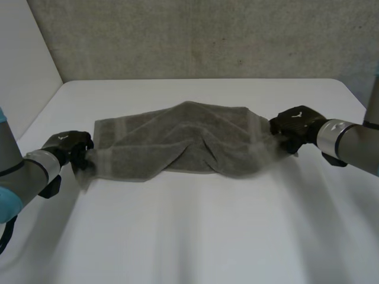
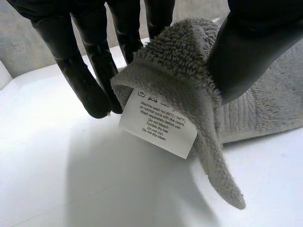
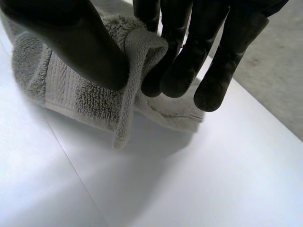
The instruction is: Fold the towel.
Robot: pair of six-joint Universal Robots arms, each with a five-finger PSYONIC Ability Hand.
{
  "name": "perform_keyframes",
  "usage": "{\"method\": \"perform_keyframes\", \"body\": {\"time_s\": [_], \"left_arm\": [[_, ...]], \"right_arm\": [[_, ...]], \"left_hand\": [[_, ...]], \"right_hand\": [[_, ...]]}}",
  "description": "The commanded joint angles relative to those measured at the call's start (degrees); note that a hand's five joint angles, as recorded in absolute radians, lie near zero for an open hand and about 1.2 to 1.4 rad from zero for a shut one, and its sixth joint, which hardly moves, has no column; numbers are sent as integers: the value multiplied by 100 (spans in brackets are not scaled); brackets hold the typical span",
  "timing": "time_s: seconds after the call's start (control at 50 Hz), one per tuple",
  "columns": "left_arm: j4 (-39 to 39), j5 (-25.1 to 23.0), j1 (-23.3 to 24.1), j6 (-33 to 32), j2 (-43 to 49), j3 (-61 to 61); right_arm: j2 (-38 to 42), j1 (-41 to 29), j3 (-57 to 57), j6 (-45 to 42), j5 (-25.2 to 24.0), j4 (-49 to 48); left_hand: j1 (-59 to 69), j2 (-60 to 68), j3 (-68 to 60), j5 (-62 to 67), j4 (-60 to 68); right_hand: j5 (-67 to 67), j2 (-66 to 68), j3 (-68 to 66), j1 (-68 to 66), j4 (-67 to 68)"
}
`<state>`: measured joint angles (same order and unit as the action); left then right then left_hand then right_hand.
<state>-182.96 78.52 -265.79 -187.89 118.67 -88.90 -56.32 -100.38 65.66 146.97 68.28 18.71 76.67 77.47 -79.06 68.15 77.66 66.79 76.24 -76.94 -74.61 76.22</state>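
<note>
Two robot hands pinch the towel's ends.

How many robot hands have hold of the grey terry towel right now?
2. The left black robot hand pinches the grey terry towel at its left end, by the white care label; the right black robot hand pinches its right end.

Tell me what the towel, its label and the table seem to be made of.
Towel: grey terry cloth, likely cotton; looped fuzzy pile with a flat woven band. Care label: thin white fabric or synthetic tape, printed washing text. Table: smooth white matte top, perhaps laminate; soft shadows, no grain.
</note>
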Motion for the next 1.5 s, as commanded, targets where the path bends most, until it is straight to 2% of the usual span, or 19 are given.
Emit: {"method": "perform_keyframes", "body": {"time_s": [0.02, 0.1, 0.2, 0.32, 0.4, 0.48, 0.52, 0.54, 0.56, 0.6, 0.7, 0.94, 0.98, 1.1, 1.14, 1.2, 1.24, 1.36, 1.5], "left_arm": [[683, -241, -202, 139, -977, -418], [972, -714, -438, 174, -1442, -602], [1026, -874, -483, 209, -1487, -559], [964, -865, -378, 183, -717, -296], [964, -550, 9, 148, 180, 275], [982, -144, 62, 139, 640, 672], [999, 118, 88, 139, 885, 1031], [999, 189, 97, 174, 912, 1172], [999, 190, 97, 174, 913, 1173], [990, 216, 123, 192, 869, 1331], [964, 234, 150, 200, 449, 1323], [639, 49, 106, 139, -942, 312], [560, -248, 54, 104, -1414, -187], [481, -874, -26, -46, -1997, -980], [489, -1276, -218, -413, -2338, -1522], [489, -1480, -307, -696, -2454, -1789], [542, -1839, -395, -1369, -2568, -2209], [779, -1946, -439, -2583, -2515, -2746], [885, -1928, -448, -2858, -2296, -2765]], "right_arm": [[-845, 423, 474, 271, 177, 598], [-1108, 835, 500, 183, 54, 1089], [-1144, 906, 307, 87, 36, 1161], [-309, 836, 34, -124, 168, 1126], [348, 652, -316, -81, 396, 933], [693, 493, -564, -72, 669, 669], [920, 397, -817, -19, 958, 441], [974, 362, -914, 25, 1081, 362], [974, 361, -915, 25, 1082, 361], [983, 283, -1064, 174, 1222, 256], [703, 256, -1065, 560, 1197, 177], [-907, 326, 403, 737, 537, -386], [-1318, 344, 1059, 379, 144, -377], [-1935, 449, 2108, -485, -201, -377], [-2128, 598, 2677, -1167, -245, -360], [-2164, 660, 2908, -1495, -227, -360], [-2190, 774, 3258, -1977, -210, -360], [-2172, 976, 3602, -2172, -236, -360], [-2190, 985, 3866, -2181, -262, -351]], "left_hand": [[333, 253, -94, 185, 234], [333, 253, -94, 185, 234], [333, 253, -94, 185, 234], [333, 253, -94, 185, 234], [333, 253, -94, 185, 234], [333, 253, -94, 185, 234], [-1020, -1100, 1259, -1168, -1119], [-1793, -1874, 2032, -1942, -1892], [-1801, -1881, 2040, -1949, -1900], [-4712, -4793, 4951, -4861, -4812], [-6527, -6607, 6766, -6675, -6626], [-6107, -6188, 6346, -6256, -6206], [-5940, -6021, 6179, -6089, -6040], [-4879, -4960, 5118, -5028, -4979], [-4193, -4274, 4432, -4342, -4292], [-3887, -3967, 4126, -4035, -3986], [-3786, -3867, 4025, -3935, -3885], [-3769, -3849, 4008, -3917, -3868], [-3802, -3883, 4041, -3951, -3902]], "right_hand": [[321, 376, -306, -539, 378], [321, 376, -306, -539, 378], [321, 376, -306, -539, 378], [321, 376, -306, -539, 378], [321, 376, -306, -539, 378], [321, 376, -306, -539, 378], [-156, -102, 171, -61, -99], [-1326, -1272, 1341, 1109, -1269], [-1338, -1283, 1353, 1121, -1281], [-4488, -4433, 4503, 4270, -4431], [-6265, -6210, 6280, 6047, -6208], [-5846, -5792, 5861, 5629, -5789], [-5863, -5808, 5878, 5646, -5806], [-5796, -5741, 5811, 5578, -5739], [-5695, -5641, 5710, 5478, -5639], [-5678, -5623, 5693, 5460, -5621], [-5595, -5540, 5610, 5377, -5538], [-4990, -4935, 5005, 4773, -4933], [-4082, -4027, 4097, 3864, -4025]]}}
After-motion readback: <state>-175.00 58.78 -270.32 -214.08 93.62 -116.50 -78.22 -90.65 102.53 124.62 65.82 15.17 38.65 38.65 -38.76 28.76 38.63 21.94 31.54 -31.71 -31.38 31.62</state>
